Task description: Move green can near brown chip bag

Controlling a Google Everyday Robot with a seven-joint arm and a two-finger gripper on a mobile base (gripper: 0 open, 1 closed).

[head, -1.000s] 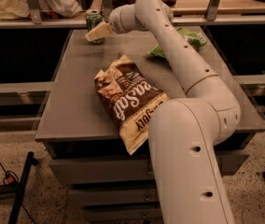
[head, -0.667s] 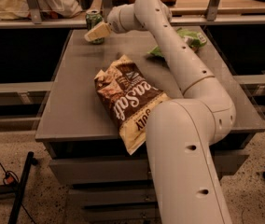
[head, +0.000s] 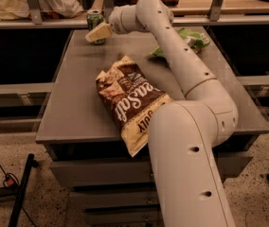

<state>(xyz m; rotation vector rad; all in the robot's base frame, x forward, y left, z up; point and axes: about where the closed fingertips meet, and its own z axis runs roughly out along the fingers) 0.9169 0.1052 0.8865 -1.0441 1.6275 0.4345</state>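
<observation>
While the green can (head: 95, 19) stands upright, the end effector (head: 96, 33) seemingly touches it.

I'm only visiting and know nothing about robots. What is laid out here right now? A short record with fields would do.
table: grey, flat top
green can: upright at the far left corner
brown chip bag: lying flat mid-table, cream end hanging over the near edge
green bag: far right side, partly hidden by the arm
arm: white, stretched across the table
gripper: just in front of the green can; contact unclear
task state: can not yet near the brown chip bag
</observation>
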